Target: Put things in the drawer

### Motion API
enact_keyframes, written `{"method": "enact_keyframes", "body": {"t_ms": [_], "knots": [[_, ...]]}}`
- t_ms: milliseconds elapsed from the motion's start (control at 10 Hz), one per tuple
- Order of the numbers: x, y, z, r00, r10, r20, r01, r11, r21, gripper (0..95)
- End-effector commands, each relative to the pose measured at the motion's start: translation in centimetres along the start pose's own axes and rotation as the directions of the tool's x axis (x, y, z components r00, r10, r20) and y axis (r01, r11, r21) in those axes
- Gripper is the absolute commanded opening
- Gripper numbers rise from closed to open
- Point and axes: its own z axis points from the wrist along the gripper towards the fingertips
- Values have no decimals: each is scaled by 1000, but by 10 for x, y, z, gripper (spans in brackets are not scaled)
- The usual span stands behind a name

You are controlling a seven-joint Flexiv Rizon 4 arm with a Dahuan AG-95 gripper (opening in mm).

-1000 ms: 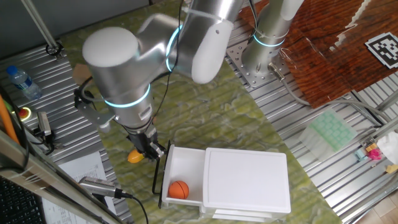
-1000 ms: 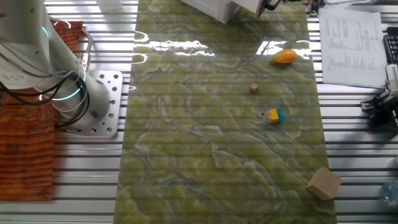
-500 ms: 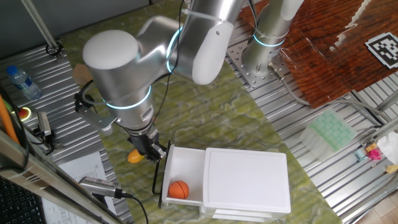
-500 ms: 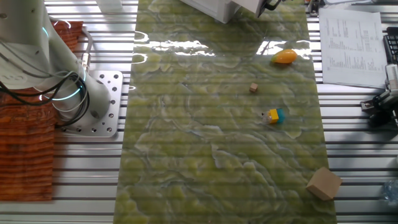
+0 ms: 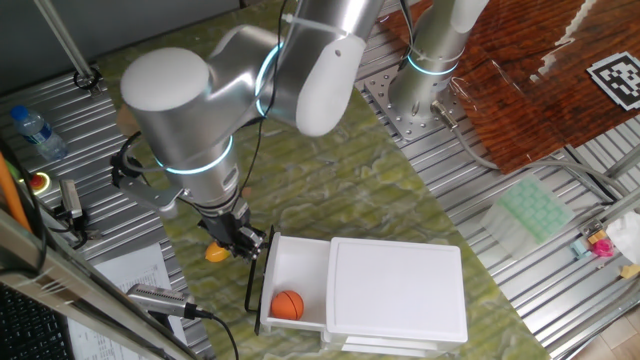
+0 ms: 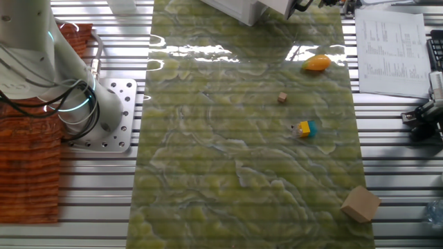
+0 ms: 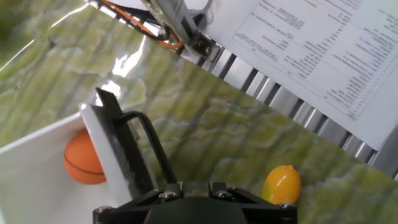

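Note:
The white drawer (image 5: 300, 262) stands pulled out of the white cabinet (image 5: 398, 290), and the orange ball (image 5: 287, 304) lies inside it. My gripper (image 5: 241, 239) hangs just left of the black handle (image 5: 250, 285), fingers close together and holding nothing. The mango-shaped fruit (image 5: 216, 252) lies on the mat beside it. In the hand view my gripper (image 7: 194, 186) is at the bottom edge, with the handle (image 7: 142, 134) and ball (image 7: 84, 160) to its left and the fruit (image 7: 281, 184) to its right. The other fixed view shows the fruit (image 6: 317, 63), the brown cube (image 6: 282, 98) and the yellow-and-teal block (image 6: 303, 128).
A cardboard box (image 6: 360, 203) sits at the mat's corner. Printed paper (image 6: 387, 45) lies beside the mat. A water bottle (image 5: 38, 130) lies at the far left. A pale green tray (image 5: 535, 212) is at the right. The arm's base (image 6: 104, 117) stands beside the mat.
The arm's upper links have shifted slightly left. The gripper stays by the drawer handle, and the toys have not moved.

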Motion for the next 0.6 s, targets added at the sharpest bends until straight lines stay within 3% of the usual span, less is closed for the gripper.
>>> {"method": "enact_keyframes", "body": {"t_ms": [100, 600], "knots": [[0, 1, -1, 1000, -10, -10, 10, 1000, -4, 190], [9, 8, 3, 1000, -26, -14, 26, 1000, -10, 190]]}}
